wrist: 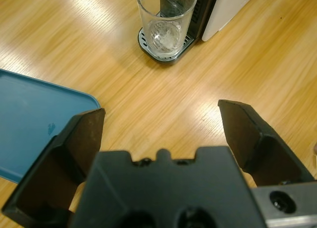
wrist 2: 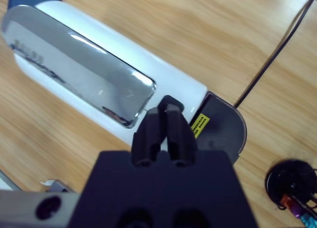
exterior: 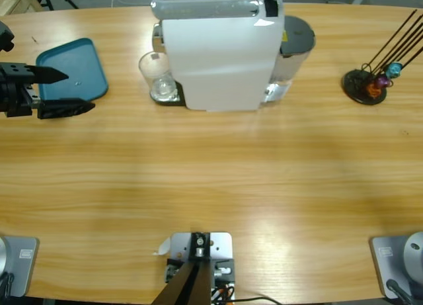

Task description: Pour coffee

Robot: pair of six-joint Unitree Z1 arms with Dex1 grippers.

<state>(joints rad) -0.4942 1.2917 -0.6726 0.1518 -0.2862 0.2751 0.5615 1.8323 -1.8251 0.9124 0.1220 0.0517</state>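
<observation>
The left gripper [wrist: 161, 134] hovers over the wooden table [exterior: 211, 179] with its jaws spread wide and nothing between them. Just beside its left jaw lies a teal tray [wrist: 29, 124], one rounded corner reaching almost under the jaw tip. Straight ahead of the open jaws, across a stretch of bare wood, a clear glass [wrist: 167, 18] stands upright on the dark drip grille [wrist: 166, 52] at the foot of the white coffee machine [wrist: 230, 8] (only the ribbed base of the glass shows through it, and no coffee can be made out inside).

In the high view the same gripper [exterior: 73, 90] comes in from the left edge, its tips at the tray [exterior: 73, 70] and the glass [exterior: 157, 77] well off toward the machine [exterior: 221, 53].

The right gripper [wrist 2: 167, 119] hangs above the machine's far end with its jaws pressed together, holding nothing. Right below its tips are the chrome lid [wrist 2: 79, 65] and white housing; beyond sits the grey water tank [wrist 2: 225, 129], and farther off a black capsule stand [wrist 2: 292, 183] with thin rods.
</observation>
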